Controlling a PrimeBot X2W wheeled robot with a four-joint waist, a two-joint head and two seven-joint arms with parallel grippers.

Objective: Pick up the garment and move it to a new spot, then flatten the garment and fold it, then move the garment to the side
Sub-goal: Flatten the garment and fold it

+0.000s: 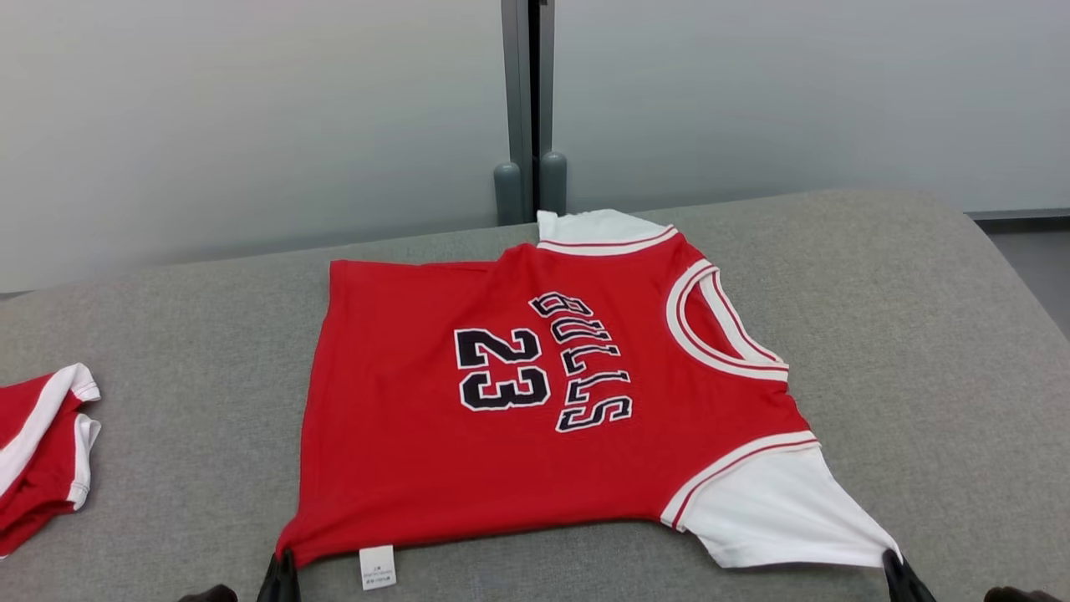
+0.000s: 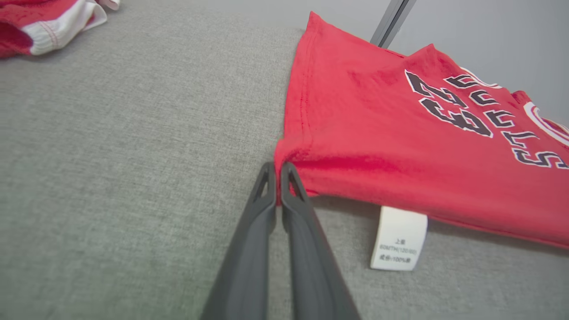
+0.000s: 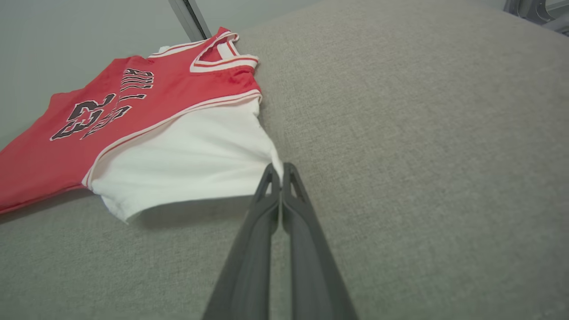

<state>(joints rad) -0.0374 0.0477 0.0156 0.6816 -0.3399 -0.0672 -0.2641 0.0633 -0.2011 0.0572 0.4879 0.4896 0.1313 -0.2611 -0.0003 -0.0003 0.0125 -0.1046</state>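
Note:
The garment point(image 1: 535, 401) is a red jersey with white sleeves, the number 23 and black lettering, spread flat on the grey cushion with its collar to the right. My left gripper point(image 1: 282, 562) is shut on the garment's near red hem corner point(image 2: 286, 158), beside its white care label point(image 2: 398, 238). My right gripper point(image 1: 893, 562) is shut on the tip of the near white sleeve point(image 3: 209, 155). Both near corners are lifted slightly off the cushion, with a shadow under the edge.
A second red and white piece of clothing point(image 1: 42, 460) lies bunched at the far left of the grey cushion point(image 1: 919, 334). A grey wall with a vertical metal post point(image 1: 529, 109) stands behind. The cushion's right edge drops to the floor point(image 1: 1036, 259).

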